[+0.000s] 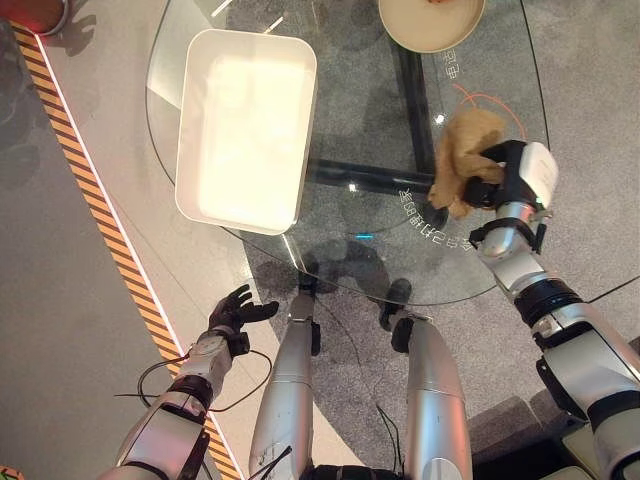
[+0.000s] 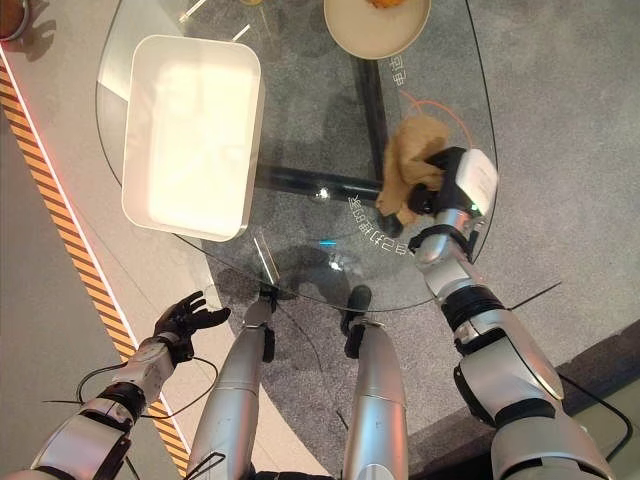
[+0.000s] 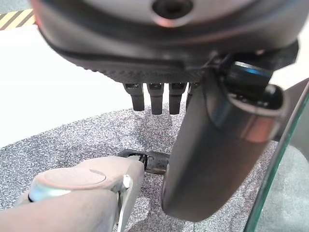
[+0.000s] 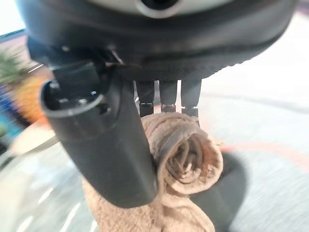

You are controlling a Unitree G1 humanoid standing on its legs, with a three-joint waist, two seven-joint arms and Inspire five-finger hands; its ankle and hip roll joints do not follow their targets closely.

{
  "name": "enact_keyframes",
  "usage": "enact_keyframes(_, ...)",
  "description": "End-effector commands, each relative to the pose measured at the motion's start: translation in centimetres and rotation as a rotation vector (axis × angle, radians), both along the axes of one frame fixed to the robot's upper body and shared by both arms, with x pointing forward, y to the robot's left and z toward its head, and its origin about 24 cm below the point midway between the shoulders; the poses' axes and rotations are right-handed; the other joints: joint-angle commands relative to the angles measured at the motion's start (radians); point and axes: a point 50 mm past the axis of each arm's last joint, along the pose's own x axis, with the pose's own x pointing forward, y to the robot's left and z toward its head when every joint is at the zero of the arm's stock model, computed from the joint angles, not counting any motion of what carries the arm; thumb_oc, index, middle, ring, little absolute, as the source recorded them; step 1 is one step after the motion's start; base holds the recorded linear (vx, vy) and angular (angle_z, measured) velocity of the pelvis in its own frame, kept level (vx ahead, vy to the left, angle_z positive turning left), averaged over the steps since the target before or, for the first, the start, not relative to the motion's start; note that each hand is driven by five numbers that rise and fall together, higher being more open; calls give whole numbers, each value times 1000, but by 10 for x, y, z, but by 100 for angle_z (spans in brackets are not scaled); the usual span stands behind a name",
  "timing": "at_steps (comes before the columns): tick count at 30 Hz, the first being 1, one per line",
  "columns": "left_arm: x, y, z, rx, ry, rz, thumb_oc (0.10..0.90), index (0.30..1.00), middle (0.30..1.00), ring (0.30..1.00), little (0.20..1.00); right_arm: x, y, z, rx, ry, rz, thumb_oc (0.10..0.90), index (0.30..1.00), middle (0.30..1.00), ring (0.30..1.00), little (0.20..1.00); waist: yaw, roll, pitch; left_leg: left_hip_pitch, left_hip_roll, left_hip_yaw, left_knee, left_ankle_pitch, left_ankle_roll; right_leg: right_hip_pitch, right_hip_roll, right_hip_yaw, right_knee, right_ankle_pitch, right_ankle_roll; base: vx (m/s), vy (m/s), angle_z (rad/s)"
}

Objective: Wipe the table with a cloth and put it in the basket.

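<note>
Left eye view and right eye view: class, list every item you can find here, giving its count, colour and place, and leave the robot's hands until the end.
Glass table: one, clear and round, centre of the scene.
Basket: one, white, rectangular, on the table's left part, jutting past its edge.
Cloth: one, tan, bunched, over the table's right part, gripped by the right hand.
Plate: one, beige, at the table's far edge, holding something orange.
Striped tape: one strip, black and orange, running across the floor on the left.
Carpet: grey, under and right of the table.
Right hand: dark, fingers curled round the cloth.
Left hand: dark, fingers relaxed, low beside the table.
</note>
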Motion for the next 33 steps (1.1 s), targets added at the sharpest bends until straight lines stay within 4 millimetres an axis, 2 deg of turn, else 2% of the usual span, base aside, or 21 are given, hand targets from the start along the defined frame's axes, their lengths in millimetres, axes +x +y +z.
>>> enact_keyframes(1,-17,3,-15,-5,39,65,800,900,900,900,900,0,46,29,-70,-110,209,100,300,300,300,200,14,0,-23,21,-73,96,129,-156,75,25,59,39,-162,111,43,0,0,0)
enact_keyframes(10,-19,-3,-18,-11,37,65,800,900,900,900,900,-12,88,15,-130,-72,394,100,300,300,300,200,9,-1,-23,18,-73,103,128,-150,70,23,53,38,-162,109,42,0,0,0)
enact_keyframes(19,-19,-6,-20,-18,31,64,800,900,900,900,900,-19,105,2,-158,-24,475,100,300,300,300,200,7,-2,-23,25,-73,110,115,-140,66,28,48,37,-172,114,45,0,0,0)
enact_keyframes(27,-19,-5,-20,-102,18,128,800,900,900,900,900,-21,104,-2,-109,-33,441,100,300,300,300,200,4,-1,-23,30,-72,113,108,-134,64,29,46,37,-172,116,46,0,0,0)
enact_keyframes(33,-17,7,-12,-227,-93,312,800,900,900,900,900,-19,88,0,48,-71,348,100,300,300,300,200,4,-2,-23,33,-65,110,111,-134,63,32,45,40,-162,110,45,0,0,0)
